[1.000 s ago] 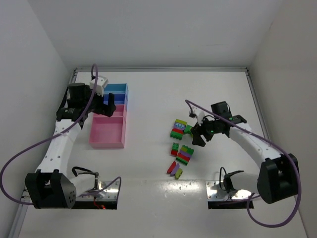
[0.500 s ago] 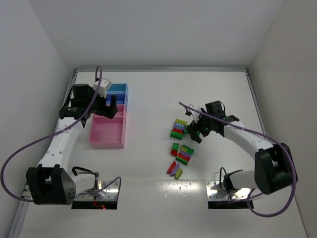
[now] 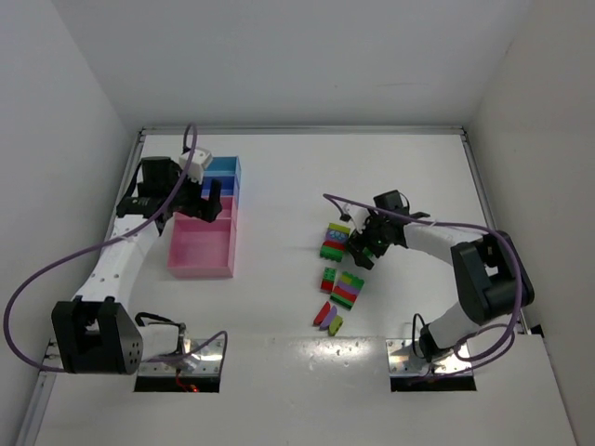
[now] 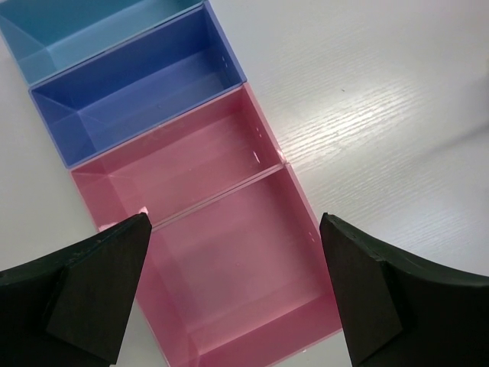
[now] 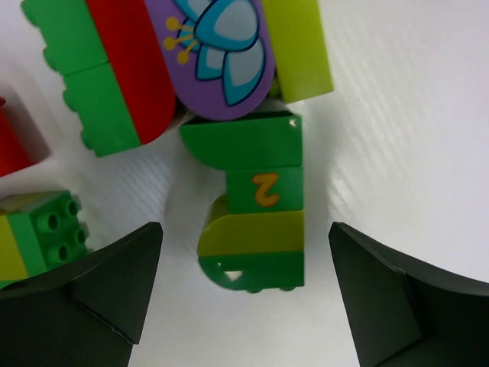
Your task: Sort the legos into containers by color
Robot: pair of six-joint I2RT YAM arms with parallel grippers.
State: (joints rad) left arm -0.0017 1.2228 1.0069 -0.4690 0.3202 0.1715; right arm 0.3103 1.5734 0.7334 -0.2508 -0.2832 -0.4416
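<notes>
The legos lie mid-table: a multicoloured block (image 3: 335, 240), two more blocks (image 3: 346, 290) and loose bricks (image 3: 327, 318). My right gripper (image 3: 361, 249) is open and low at the first block. In the right wrist view it (image 5: 244, 294) straddles a green and yellow-green stack marked "2" (image 5: 256, 218), below a block with a purple butterfly piece (image 5: 214, 53). The containers (image 3: 191, 269) are a row of light blue (image 4: 92, 30), darker blue (image 4: 137, 84) and pink trays. My left gripper (image 3: 206, 203) is open and empty above the largest pink tray (image 4: 306, 206), which is empty.
A green studded block (image 5: 42, 229) and a red piece (image 5: 9, 141) lie left of the right gripper's fingers. White walls enclose the table on the left, back and right. Purple cables loop from both arms.
My right gripper has moved left and down to the lego blocks and now straddles the green stack. My left gripper has shifted slightly down over the trays.
</notes>
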